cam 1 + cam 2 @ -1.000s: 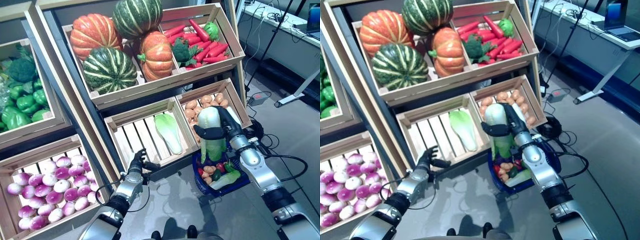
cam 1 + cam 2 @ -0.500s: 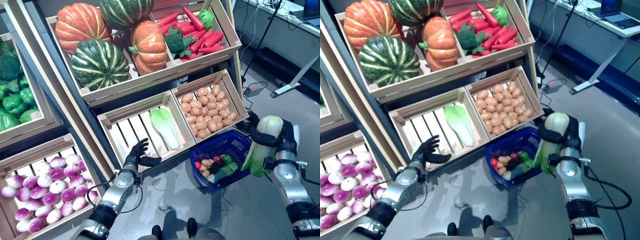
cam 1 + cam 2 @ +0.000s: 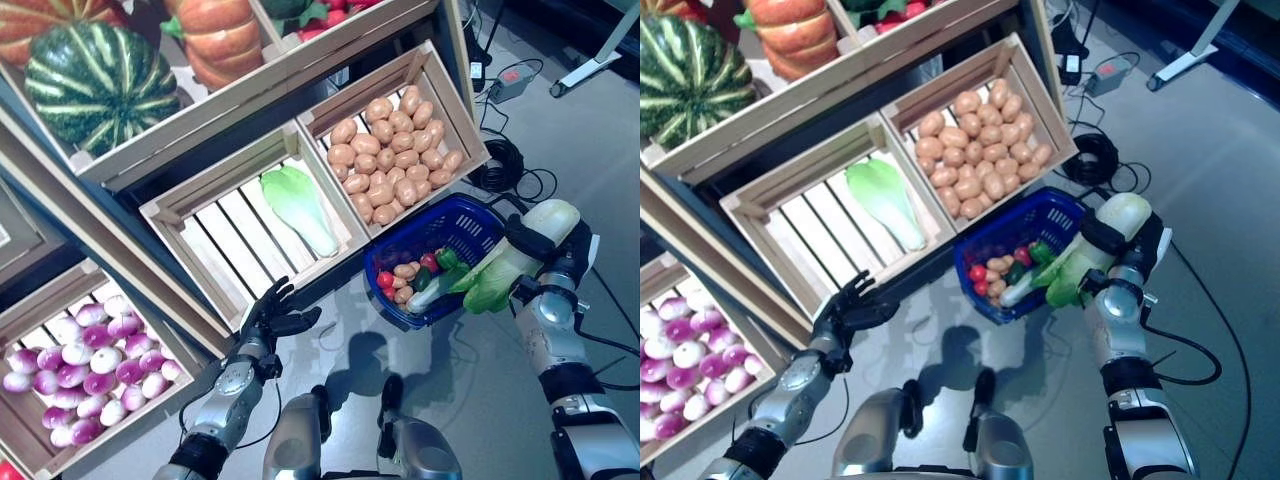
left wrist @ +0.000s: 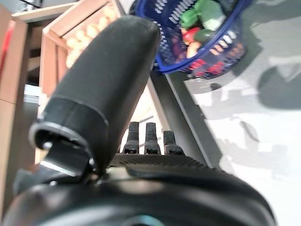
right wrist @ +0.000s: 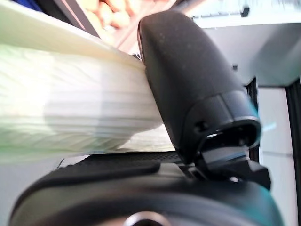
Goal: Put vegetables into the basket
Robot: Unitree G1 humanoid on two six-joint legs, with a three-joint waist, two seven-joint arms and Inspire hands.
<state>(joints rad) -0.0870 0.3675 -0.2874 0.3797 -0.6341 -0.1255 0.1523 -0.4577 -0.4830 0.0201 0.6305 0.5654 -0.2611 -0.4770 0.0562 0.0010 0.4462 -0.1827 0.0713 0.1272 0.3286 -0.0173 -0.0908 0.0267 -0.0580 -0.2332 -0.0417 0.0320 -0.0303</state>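
Note:
A blue basket (image 3: 452, 222) stands on the floor below the potato crate, with tomatoes, potatoes and green vegetables in it. My right hand (image 3: 548, 243) is just right of the basket, shut on a pale Chinese cabbage (image 3: 505, 265). The cabbage is tilted, and its green leaf end reaches over the basket's right rim. In the right wrist view the thumb (image 5: 188, 84) curls over the cabbage (image 5: 70, 108). My left hand (image 3: 268, 318) hovers open in front of the slatted crate, holding nothing. A second Chinese cabbage (image 3: 297, 207) lies in that crate.
A crate of potatoes (image 3: 395, 145) sits behind the basket. A crate of purple-white turnips (image 3: 80, 355) is at the lower left. Striped and orange pumpkins (image 3: 100, 80) fill the shelf above. A coiled black cable (image 3: 505, 165) lies on the floor by the shelf.
The camera has tipped downward. My right hand swung the cabbage from above the basket out to its right, then tilted it so the leaves point into the basket. The left hand stayed open.

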